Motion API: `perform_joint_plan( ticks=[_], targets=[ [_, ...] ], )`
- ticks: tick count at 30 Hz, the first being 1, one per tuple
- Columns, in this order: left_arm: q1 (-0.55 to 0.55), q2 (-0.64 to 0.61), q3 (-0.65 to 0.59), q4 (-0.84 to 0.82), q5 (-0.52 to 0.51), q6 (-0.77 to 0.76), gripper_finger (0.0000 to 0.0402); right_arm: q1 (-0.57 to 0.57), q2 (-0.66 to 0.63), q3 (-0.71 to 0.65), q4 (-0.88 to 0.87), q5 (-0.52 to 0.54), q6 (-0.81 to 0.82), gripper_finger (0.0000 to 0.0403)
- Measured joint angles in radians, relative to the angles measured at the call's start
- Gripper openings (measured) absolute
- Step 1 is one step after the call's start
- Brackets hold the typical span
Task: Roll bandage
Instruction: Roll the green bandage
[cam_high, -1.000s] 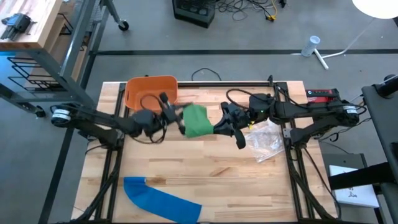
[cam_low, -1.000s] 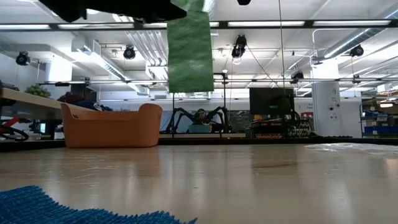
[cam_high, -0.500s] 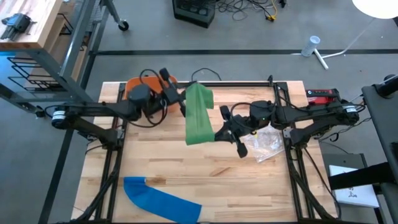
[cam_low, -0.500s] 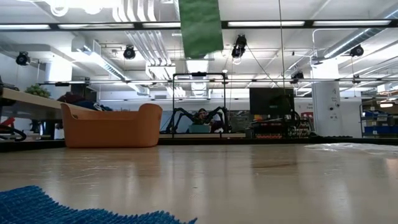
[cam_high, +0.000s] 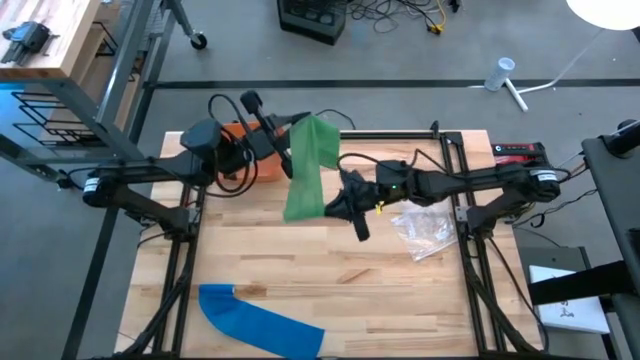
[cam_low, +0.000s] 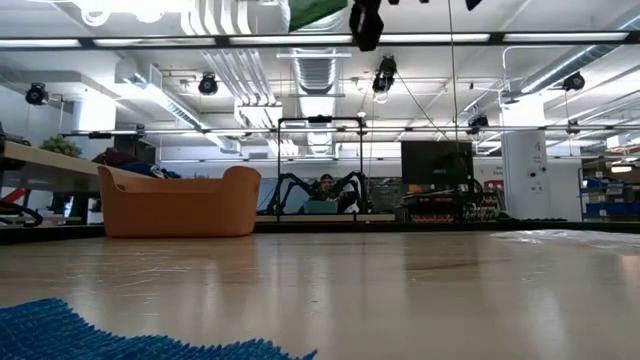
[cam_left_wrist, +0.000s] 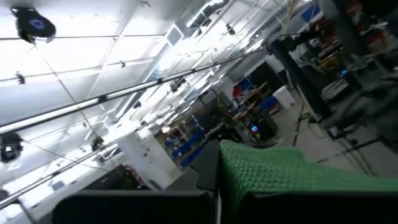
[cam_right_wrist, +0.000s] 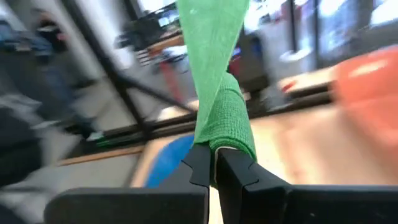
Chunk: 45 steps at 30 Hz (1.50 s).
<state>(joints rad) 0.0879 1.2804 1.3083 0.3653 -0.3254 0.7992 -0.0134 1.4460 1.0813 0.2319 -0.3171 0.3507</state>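
Both arms are holding the green bandage (cam_high: 305, 168) up off the wooden table (cam_high: 330, 280) right now. From above, the strip is stretching between the two grippers, over the back half of the table, with its upper end toward the left arm and its lower end toward the right one.

The left gripper (cam_high: 282, 150) is sitting at the far-left part of the table, right over the orange bin (cam_high: 240, 133), and it's clamped on the top end of the bandage. In its own wrist camera the knitted green fabric (cam_left_wrist: 292, 174) is coming straight out from between the closed fingers.

The right gripper (cam_high: 345, 205) is reaching in from the right side toward the middle, and it's pinching the other end. Its wrist camera is showing this nicely: the two dark fingers (cam_right_wrist: 199, 165) are pressed together on a partly wound bit of the bandage (cam_right_wrist: 227, 118), with the flat tail running up and away from it.

From the table-level camera only a sliver of green (cam_low: 318, 12) is peeking in at the very top edge next to a dark gripper part, probably the right one, though it's hard to call from there.

Other stuff lying around: a blue bandage (cam_high: 258, 320) flat at the front-left edge, and a crinkly clear plastic bag (cam_high: 425, 230) on the right side, just beside the right arm.
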Motion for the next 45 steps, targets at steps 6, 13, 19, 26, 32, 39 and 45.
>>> perform_joint_plan(
  ticks=[6,13,19,26,32,39,45],
  targets=[
    [0.002,-0.033,-0.01,0.009,-0.117,0.054,0.0,-0.002,0.026,0.001,0.089,-0.077,0.007,0.0002],
    [0.011,-0.095,-0.053,-0.139,-0.171,0.049,0.0,0.013,-0.033,0.001,0.103,-0.076,-0.168,0.0002],
    [0.011,-0.15,-0.175,-0.164,-0.151,0.055,0.0,0.024,-0.088,0.009,0.111,-0.079,-0.279,0.0002],
    [0.011,-0.183,-0.295,-0.164,-0.125,0.048,0.001,0.024,-0.11,0.009,0.17,-0.078,-0.32,0.0002],
    [0.005,-0.185,-0.354,-0.193,-0.043,-0.021,0.0056,0.022,-0.104,0.009,0.16,-0.02,-0.33,0.0002],
    [-0.026,-0.219,-0.355,-0.417,0.078,-0.212,0.0159,0.021,-0.109,0.009,0.134,0.026,-0.344,0.0002],
    [-0.092,-0.301,-0.318,-0.572,0.073,-0.368,0.0244,0.003,-0.11,0.009,0.092,0.03,-0.388,0.0002]
  ],
)
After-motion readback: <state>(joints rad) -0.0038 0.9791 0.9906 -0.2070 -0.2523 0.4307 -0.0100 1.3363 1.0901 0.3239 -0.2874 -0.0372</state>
